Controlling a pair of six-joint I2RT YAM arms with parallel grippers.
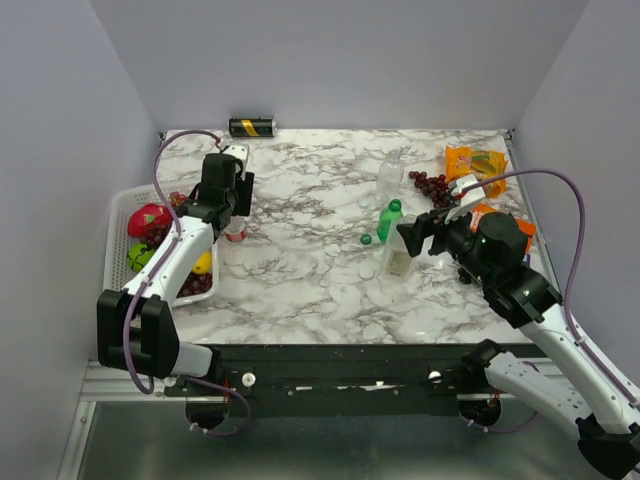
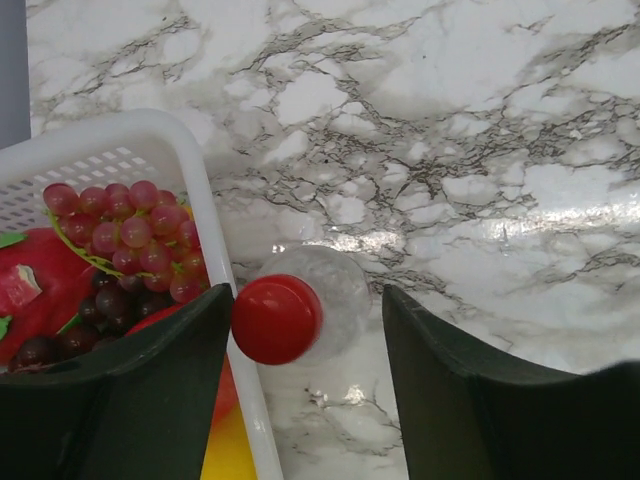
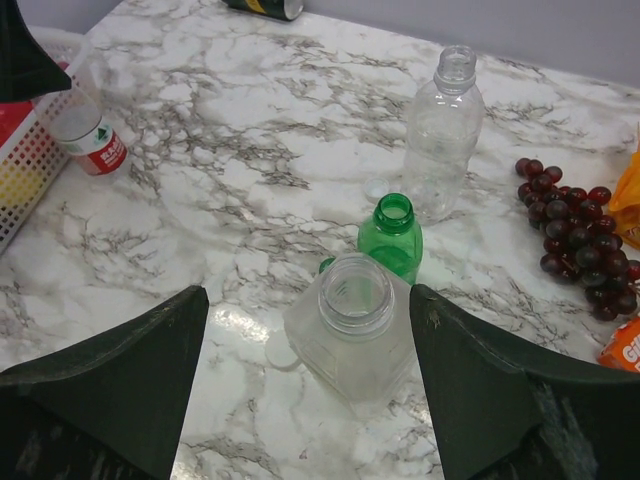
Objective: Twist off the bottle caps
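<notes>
The small clear red-labelled bottle (image 2: 340, 285) stands beside the basket with its red cap (image 2: 277, 318) on. My left gripper (image 2: 305, 335) is open just above it, the cap between the jaws and close against the left finger. In the top view the left gripper (image 1: 236, 213) hangs over this bottle (image 1: 236, 233). My right gripper (image 3: 308, 300) is open beside the square clear bottle (image 3: 352, 330), which is uncapped. The small green bottle (image 3: 390, 235) and the tall clear bottle (image 3: 443, 130) stand behind it, both uncapped. In the top view the right gripper (image 1: 414, 238) is beside the square bottle (image 1: 397, 258).
A white basket (image 1: 118, 215) of fruit sits at the left edge. Loose caps lie near the bottles: white (image 3: 282, 352), green (image 1: 366, 239), clear (image 3: 376, 188). Dark grapes (image 1: 432, 187) and orange snack packs (image 1: 475, 160) lie at the right. A black-and-gold can (image 1: 252, 127) lies at the back.
</notes>
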